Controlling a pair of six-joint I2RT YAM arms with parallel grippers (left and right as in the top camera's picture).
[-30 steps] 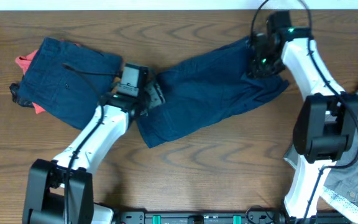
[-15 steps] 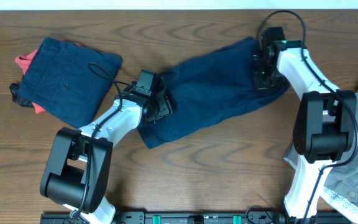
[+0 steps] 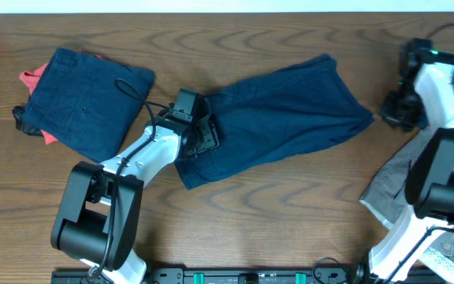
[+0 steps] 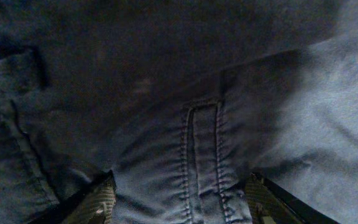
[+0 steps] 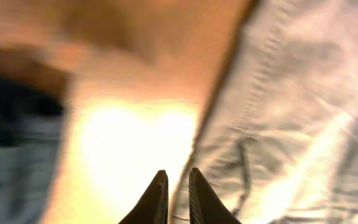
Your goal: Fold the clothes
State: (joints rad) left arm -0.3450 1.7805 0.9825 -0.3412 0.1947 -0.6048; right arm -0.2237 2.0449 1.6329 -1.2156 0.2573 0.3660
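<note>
Two navy garments: a folded pair (image 3: 85,102) at left over a coral-red one (image 3: 30,79), and spread shorts (image 3: 290,110) running lower left to upper right. Left gripper (image 3: 202,137) rests on their left end, jaws wide astride a belt loop (image 4: 201,155); right gripper (image 3: 394,112), just off their right end, is nearly closed and empty, by grey cloth (image 3: 385,185). No legible writing

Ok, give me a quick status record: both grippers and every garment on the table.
left gripper: open, fingers either side of a belt loop on the long shorts
right gripper: shut, empty, over the table by the grey garment's edge
long shorts: navy, laid out diagonally mid-table
folded shorts: navy, far left, lying on the red garment
red garment: mostly covered, showing at the left side
grey garment: right side, rumpled, partly behind the right arm
</note>
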